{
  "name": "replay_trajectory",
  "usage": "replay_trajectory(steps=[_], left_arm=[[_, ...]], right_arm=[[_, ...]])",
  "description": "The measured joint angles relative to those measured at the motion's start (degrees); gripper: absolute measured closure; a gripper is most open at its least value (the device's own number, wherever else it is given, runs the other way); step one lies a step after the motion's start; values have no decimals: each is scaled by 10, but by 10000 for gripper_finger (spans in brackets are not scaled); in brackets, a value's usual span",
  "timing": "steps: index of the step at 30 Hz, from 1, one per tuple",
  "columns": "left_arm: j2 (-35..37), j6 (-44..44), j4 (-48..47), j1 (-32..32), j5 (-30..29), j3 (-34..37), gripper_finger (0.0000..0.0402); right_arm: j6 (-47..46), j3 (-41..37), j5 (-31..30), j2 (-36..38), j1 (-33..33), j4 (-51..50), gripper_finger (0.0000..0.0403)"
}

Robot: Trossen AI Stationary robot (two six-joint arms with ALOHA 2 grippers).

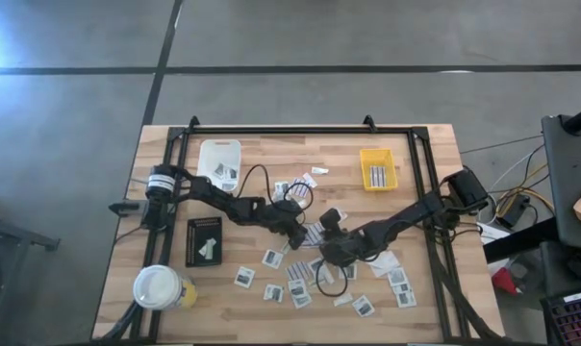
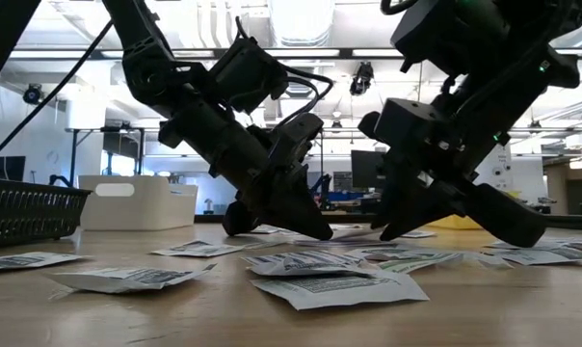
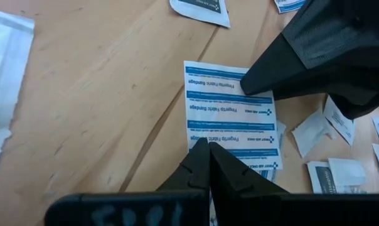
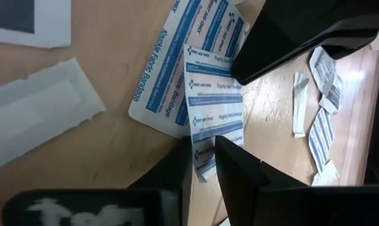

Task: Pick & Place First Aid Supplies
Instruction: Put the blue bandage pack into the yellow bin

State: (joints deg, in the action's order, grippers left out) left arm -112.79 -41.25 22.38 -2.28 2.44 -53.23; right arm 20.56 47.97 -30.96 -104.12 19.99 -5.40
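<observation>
Both arms meet near the middle of the table over a blue-striped bandage packet, which lies tilted over another blue-striped packet among scattered white packets. The left gripper has its fingers pressed together, the tips resting on one end of that packet and pinning it. The right gripper comes in from the opposite end with its fingers a little apart, one on each side of the packet's edge; in the right wrist view the packet runs into the gap between them, but I cannot tell whether they pinch it yet.

The step in hand appears to be the pick: one arm steadies the thin packet while the other gets hold of it. The next move likely calls for the right fingers to close on the edge, the left tips to lift off, and then a carry to a tray, perhaps the yellow tray near the far edge.
</observation>
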Motion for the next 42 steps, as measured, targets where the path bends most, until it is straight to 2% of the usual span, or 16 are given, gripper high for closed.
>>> replay_trajectory(steps=[11, 20, 26, 34, 42], left_arm=[[0, 8, 19, 0, 1, 0, 399], [22, 62, 15, 0, 3, 0, 399], [65, 101, -12, 0, -9, 0, 400], [121, 149, -97, 0, -65, 1, 399], [148, 162, -133, -4, -70, 0, 399]], right_arm=[[-6, 2, -2, 0, 0, 3, 391], [-13, 2, -8, 0, 7, -3, 394], [-36, 3, -42, 7, 18, -23, 394], [-108, 3, -58, 56, 24, -93, 394], [-159, 3, -79, 149, 25, -155, 394]])
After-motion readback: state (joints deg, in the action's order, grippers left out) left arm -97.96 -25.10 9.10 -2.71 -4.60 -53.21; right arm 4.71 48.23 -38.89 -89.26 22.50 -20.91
